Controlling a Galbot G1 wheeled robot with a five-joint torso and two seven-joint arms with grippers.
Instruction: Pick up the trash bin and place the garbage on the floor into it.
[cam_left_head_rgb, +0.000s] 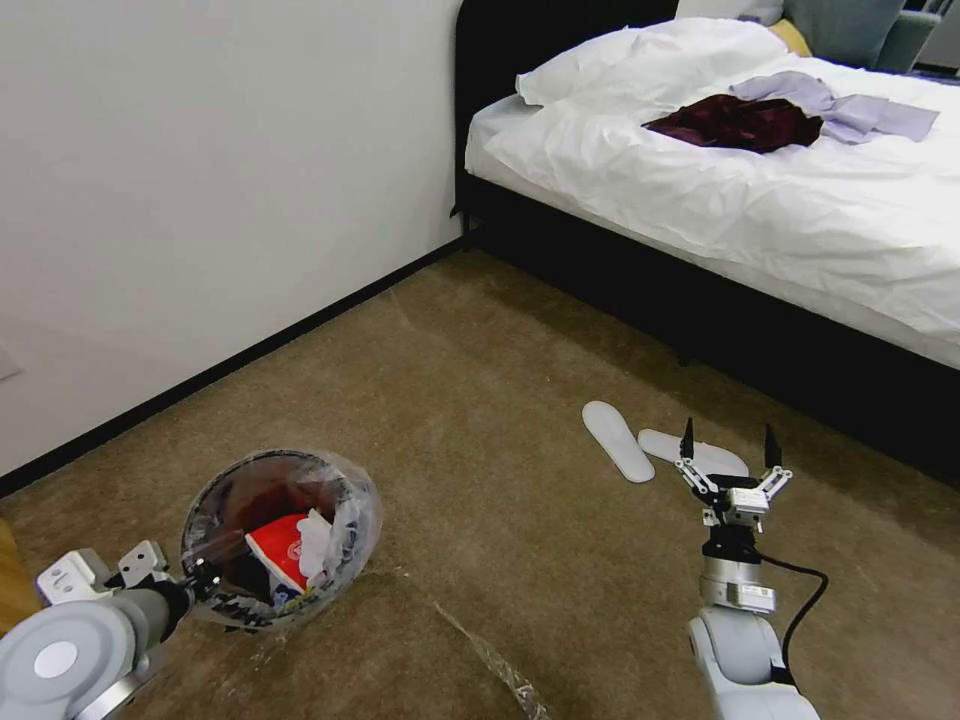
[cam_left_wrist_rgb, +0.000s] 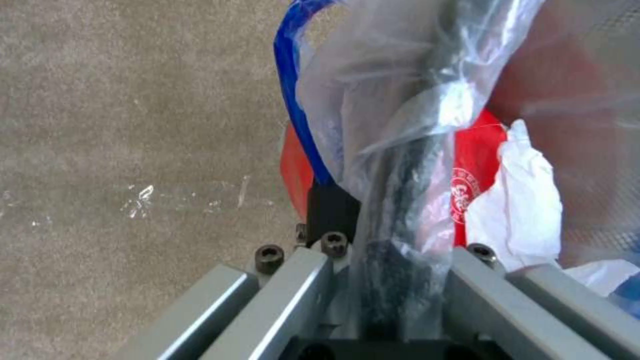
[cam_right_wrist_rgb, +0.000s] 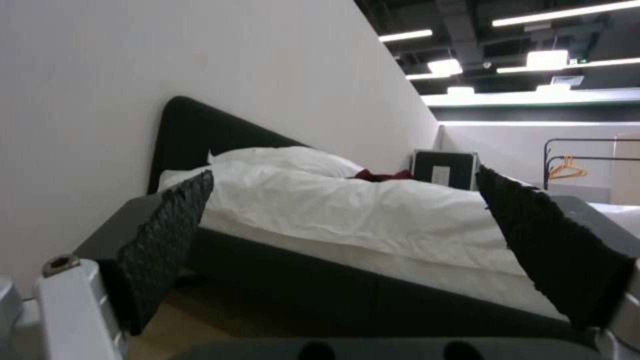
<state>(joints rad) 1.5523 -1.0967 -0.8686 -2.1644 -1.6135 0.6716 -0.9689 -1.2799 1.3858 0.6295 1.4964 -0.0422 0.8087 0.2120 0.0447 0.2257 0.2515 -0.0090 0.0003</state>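
The trash bin (cam_left_head_rgb: 270, 500), round, dark red inside and lined with a crinkly clear bag, is at the lower left of the head view. My left gripper (cam_left_head_rgb: 205, 580) is shut on its near rim. In the left wrist view the left gripper (cam_left_wrist_rgb: 373, 205) clamps rim and bag (cam_left_wrist_rgb: 400, 100) together. Garbage lies inside the bin: a red-and-white packet (cam_left_head_rgb: 278, 548) (cam_left_wrist_rgb: 477, 160) and a white tissue (cam_left_head_rgb: 316, 540) (cam_left_wrist_rgb: 520, 200). My right gripper (cam_left_head_rgb: 728, 447) (cam_right_wrist_rgb: 343, 175) is open and holds nothing, raised over the floor (cam_left_head_rgb: 480, 400) near the slippers.
Two flat white slippers (cam_left_head_rgb: 620, 440) lie just beyond the right gripper. A black-framed bed (cam_left_head_rgb: 720, 190) with white bedding and clothes fills the right and back. A white wall (cam_left_head_rgb: 200, 200) runs along the left. A shiny tape line (cam_left_head_rgb: 490, 655) crosses the carpet in front.
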